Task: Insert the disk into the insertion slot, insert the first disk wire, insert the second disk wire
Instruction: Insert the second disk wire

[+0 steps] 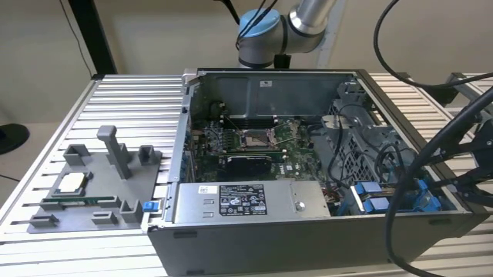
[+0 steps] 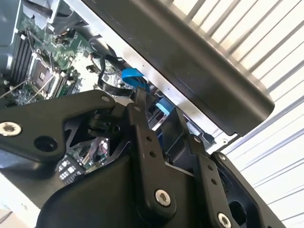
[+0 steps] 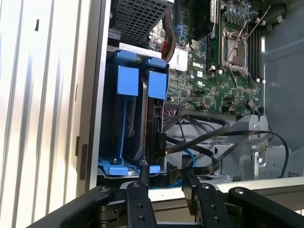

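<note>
In the first wrist view the disk point(image 3: 153, 118) stands edge-on inside the insertion slot point(image 3: 128, 85), between the slot's bright blue rails and tabs. A black connector point(image 3: 161, 142) sits against the disk's edge, and black wires point(image 3: 204, 137) run from it. A thin blue wire point(image 3: 190, 154) loops beside them. My gripper point(image 3: 166, 173) hovers over the case wall just outside the slot, with its fingers apart and nothing clearly clamped. The second wrist view has the gripper point(image 2: 159, 107) close to a blue tab point(image 2: 135, 78). The exterior view puts the slot point(image 1: 377, 199) at the case's near right corner.
The open computer case point(image 1: 308, 248) lies on a ribbed aluminium table point(image 1: 131, 109). Inside are the motherboard point(image 1: 254, 144), a grey labelled power-supply box point(image 1: 246, 202) and a perforated cage point(image 3: 137, 19). A grey fixture point(image 1: 92, 190) stands at the exterior view's left. Thick black cables point(image 1: 431, 156) hang at its right.
</note>
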Tool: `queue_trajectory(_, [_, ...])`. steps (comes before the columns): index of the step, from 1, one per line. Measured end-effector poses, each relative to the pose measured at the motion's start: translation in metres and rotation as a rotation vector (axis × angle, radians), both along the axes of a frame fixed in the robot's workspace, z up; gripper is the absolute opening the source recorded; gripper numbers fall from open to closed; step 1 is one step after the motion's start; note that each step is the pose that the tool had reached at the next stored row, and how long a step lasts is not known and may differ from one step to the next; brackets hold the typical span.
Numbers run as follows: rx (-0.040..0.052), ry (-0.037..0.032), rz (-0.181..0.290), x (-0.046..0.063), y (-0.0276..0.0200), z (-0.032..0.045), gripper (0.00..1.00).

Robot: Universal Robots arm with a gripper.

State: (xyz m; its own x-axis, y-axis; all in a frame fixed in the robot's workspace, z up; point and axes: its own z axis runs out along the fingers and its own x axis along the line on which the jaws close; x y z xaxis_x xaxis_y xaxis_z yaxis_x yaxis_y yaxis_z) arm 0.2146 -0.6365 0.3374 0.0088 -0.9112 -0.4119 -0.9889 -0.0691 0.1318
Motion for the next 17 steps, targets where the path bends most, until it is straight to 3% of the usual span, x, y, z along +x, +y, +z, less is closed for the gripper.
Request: queue_trajectory(17, [0.0049,-0.0001,-0.038,-0.0005,0.0016,-0.0005,1.00])
